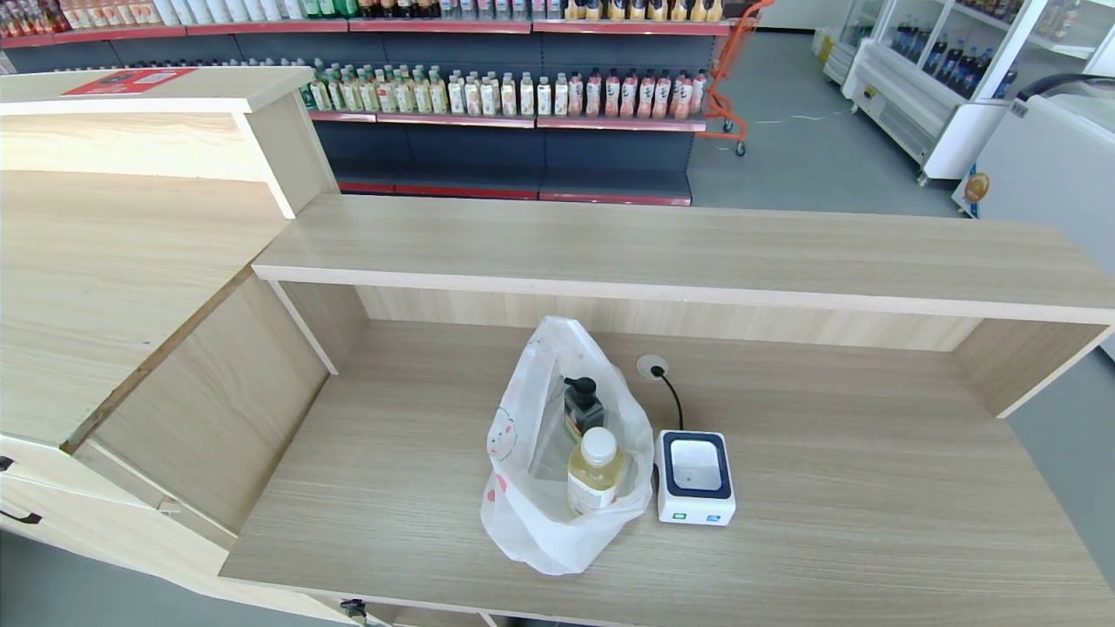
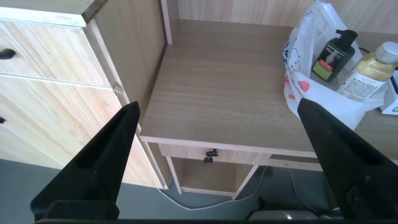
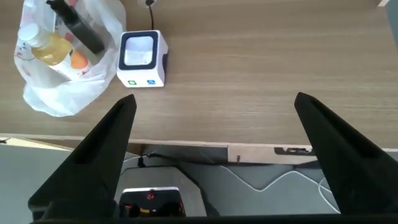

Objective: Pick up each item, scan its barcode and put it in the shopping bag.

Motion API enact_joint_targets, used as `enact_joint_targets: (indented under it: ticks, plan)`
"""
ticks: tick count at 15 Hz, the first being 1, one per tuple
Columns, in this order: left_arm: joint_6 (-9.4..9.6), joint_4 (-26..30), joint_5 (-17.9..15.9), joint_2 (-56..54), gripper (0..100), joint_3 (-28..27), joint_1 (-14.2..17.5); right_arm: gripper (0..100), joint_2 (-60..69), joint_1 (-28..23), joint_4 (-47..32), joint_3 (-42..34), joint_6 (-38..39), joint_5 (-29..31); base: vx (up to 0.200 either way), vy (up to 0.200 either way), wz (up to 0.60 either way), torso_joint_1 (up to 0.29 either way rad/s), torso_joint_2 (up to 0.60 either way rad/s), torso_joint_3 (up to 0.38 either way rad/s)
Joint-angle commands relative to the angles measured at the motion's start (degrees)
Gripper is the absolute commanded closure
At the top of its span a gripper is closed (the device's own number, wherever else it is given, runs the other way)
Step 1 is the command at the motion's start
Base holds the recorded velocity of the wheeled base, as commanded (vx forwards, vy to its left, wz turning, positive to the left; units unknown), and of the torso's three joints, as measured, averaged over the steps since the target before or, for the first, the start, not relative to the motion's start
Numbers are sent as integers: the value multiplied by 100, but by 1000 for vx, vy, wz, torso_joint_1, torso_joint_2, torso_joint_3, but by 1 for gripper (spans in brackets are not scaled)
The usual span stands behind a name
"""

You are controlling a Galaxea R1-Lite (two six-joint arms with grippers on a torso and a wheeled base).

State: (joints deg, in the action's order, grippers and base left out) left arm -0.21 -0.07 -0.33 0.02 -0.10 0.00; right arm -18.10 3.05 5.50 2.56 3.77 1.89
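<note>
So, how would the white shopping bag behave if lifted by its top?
Probably floppy: the shopping bag is thin, crumpled plastic. It likely sags under the yellow bottle and pump bottle inside, which may tip.

Open white bag (image 1: 531,514) near the counter's (image 1: 871,488) front edge holds a dark pump bottle (image 1: 582,405) and a yellow drink bottle (image 1: 595,470); scanner (image 1: 694,476) just beside.

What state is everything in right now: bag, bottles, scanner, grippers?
shopping bag: open, upright on the counter.
pump bottle: upright inside the bag.
yellow bottle: capped, inside the bag.
scanner: on the counter beside the bag, cable attached.
left gripper: open, empty.
right gripper: open, empty.
</note>
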Motion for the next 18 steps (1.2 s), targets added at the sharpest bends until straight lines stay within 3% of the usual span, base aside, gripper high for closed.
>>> enact_joint_targets:
  ticks: [1, 6, 7, 18]
  plan:
    - [-6, -1, -2, -2, 0, 1, 0, 0, 1494, -138, -541, -256, -306, 57, 0, 0, 0, 0, 0, 0]
    - [-6, -1, -2, -2, 0, 1, 0, 0, 1810, -287, -559, -247, -377, 31, 0, 0, 0, 0, 0, 0]
    - [-6, -1, -2, -2, 0, 1, 0, 100, 1810, -287, -550, -247, -368, 31, 0, 0, 0, 0, 0, 0]
    - [-14, -1, -2, -2, 0, 1, 0, 100, 1810, -287, -559, -247, -227, 31, 0, 0, 0, 0, 0, 0]
